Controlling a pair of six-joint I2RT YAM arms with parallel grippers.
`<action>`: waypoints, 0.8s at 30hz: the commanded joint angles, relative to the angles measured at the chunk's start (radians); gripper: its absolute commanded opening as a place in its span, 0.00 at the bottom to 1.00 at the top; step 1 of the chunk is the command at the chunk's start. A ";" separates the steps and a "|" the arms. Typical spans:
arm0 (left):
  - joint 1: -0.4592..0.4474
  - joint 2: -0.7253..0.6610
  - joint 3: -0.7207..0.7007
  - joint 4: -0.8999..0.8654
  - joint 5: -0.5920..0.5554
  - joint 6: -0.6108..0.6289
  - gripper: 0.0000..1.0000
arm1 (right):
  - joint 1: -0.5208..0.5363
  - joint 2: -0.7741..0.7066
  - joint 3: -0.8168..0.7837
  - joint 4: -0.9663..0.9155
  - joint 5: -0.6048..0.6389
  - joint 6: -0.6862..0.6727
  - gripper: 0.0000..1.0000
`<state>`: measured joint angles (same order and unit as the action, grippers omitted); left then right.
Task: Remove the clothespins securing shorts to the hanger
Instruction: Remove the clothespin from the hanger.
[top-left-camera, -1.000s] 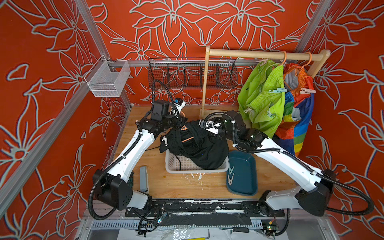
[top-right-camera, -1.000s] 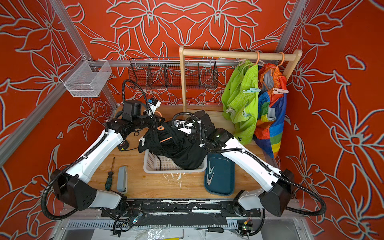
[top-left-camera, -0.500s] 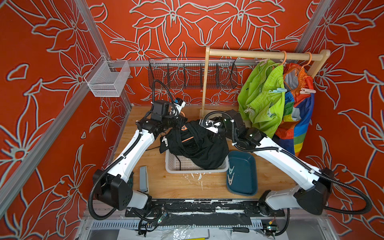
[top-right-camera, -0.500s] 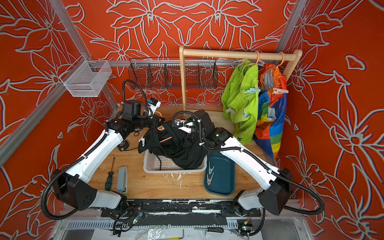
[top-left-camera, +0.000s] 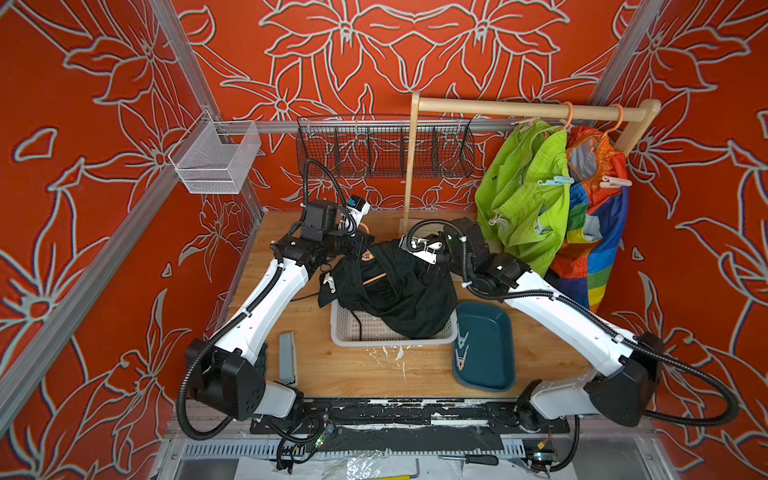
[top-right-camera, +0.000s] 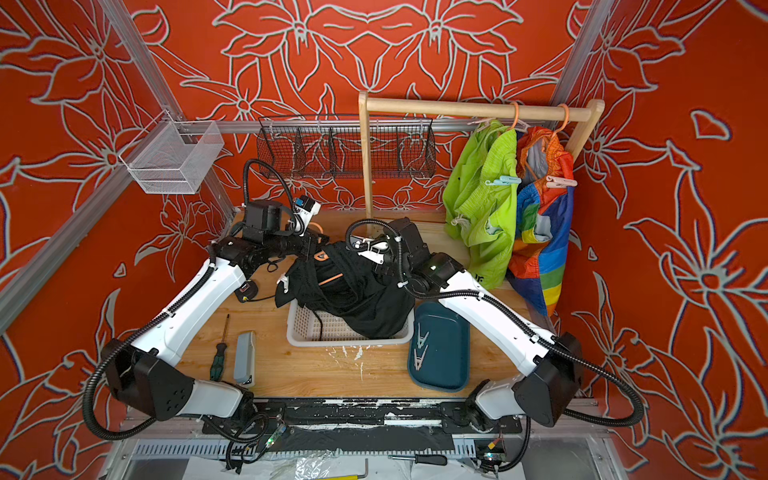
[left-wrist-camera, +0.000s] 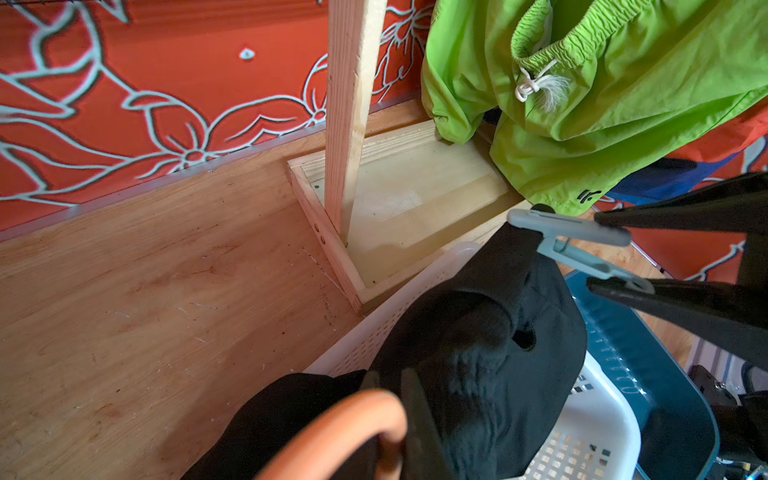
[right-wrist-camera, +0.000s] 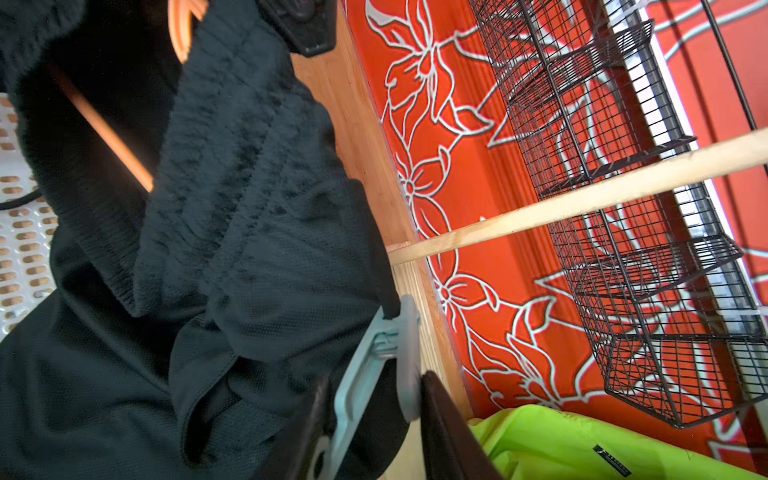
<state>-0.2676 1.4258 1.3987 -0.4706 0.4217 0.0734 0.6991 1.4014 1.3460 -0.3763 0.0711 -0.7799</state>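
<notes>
The black shorts (top-left-camera: 395, 286) hang on an orange hanger (left-wrist-camera: 345, 432) above a white basket (top-left-camera: 353, 332). My left gripper (left-wrist-camera: 390, 382) is shut on the hanger's hook. A pale blue-mint clothespin (right-wrist-camera: 386, 365) is clipped on the black shorts' edge. My right gripper (right-wrist-camera: 374, 399) is closing around the clothespin's two handles, its fingers (left-wrist-camera: 685, 307) not yet shut on them. On the wooden rail (top-left-camera: 498, 109) hang the lime green shorts (top-left-camera: 523, 208) with a blue clothespin (top-left-camera: 555, 180), and the rainbow shorts (top-left-camera: 594, 232) with a pink clothespin (top-left-camera: 615, 181).
A teal tray (top-left-camera: 494, 353) to the right of the basket holds two loose clothespins (top-left-camera: 461, 349). A grey block (top-left-camera: 286, 357) and a screwdriver (top-right-camera: 218, 353) lie at the front left. A black wire basket (top-left-camera: 386, 149) and a white mesh basket (top-left-camera: 216, 162) hang on the back wall.
My right gripper's jaws have narrowed onto the clothespin on the black shorts. The left arm and the hanger have stayed where they were.
</notes>
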 joint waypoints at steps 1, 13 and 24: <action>0.010 -0.038 0.005 0.049 0.025 -0.014 0.00 | -0.004 0.008 0.026 -0.015 -0.016 0.001 0.32; 0.016 -0.042 0.003 0.053 0.021 -0.018 0.00 | -0.004 0.008 0.039 -0.032 -0.013 0.021 0.21; 0.018 -0.040 -0.001 0.061 0.016 -0.024 0.00 | -0.004 -0.037 0.051 -0.050 -0.036 0.076 0.16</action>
<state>-0.2596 1.4258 1.3987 -0.4690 0.4240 0.0631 0.6949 1.3998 1.3682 -0.3988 0.0704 -0.7391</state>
